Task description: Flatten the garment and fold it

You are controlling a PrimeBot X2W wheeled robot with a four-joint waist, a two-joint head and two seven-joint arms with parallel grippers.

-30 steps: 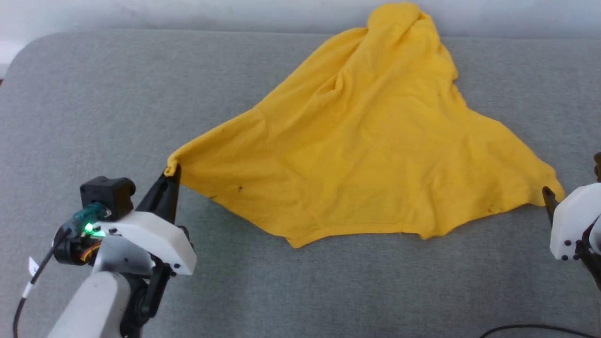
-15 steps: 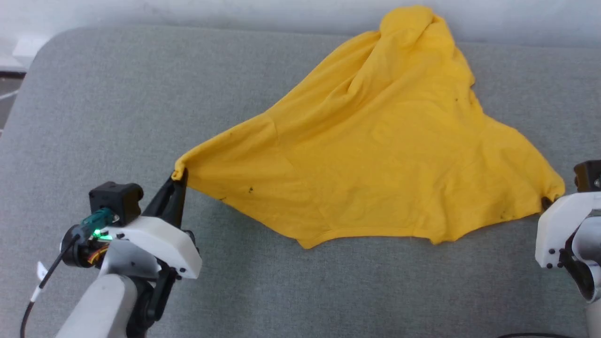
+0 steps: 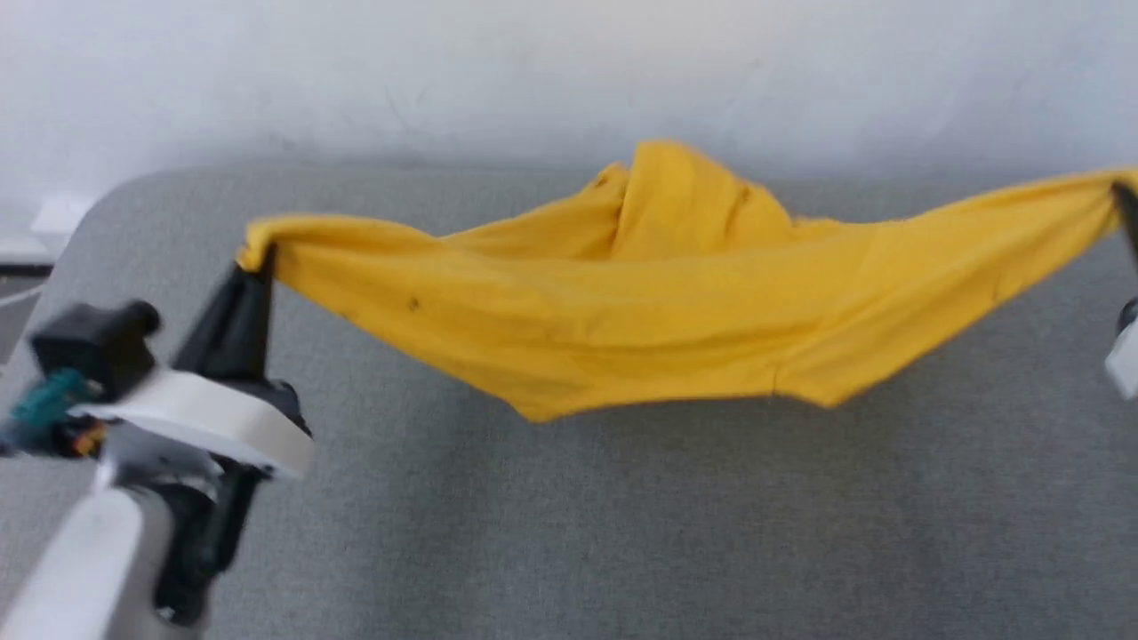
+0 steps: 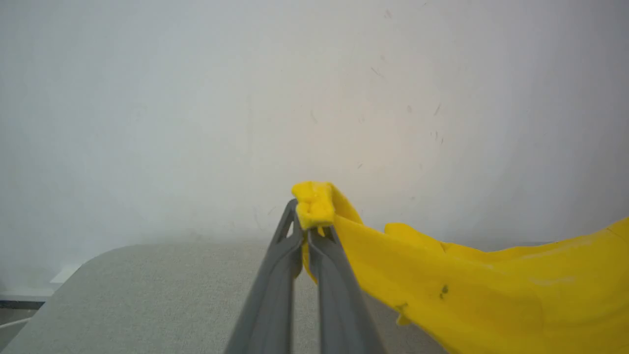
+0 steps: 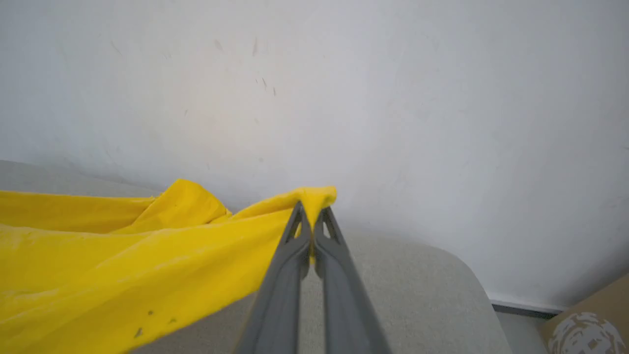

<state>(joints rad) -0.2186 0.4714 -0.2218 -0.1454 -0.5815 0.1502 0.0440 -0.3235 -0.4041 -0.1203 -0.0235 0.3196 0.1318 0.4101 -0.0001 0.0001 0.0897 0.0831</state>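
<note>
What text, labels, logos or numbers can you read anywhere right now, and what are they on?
Nothing here can be read as words or numbers.
garment: the plain yellow side is showing, with a few small dark specks and no print or label.
brown cardboard: it carries a pale mark, cut off by the frame and too blurred to read.
</note>
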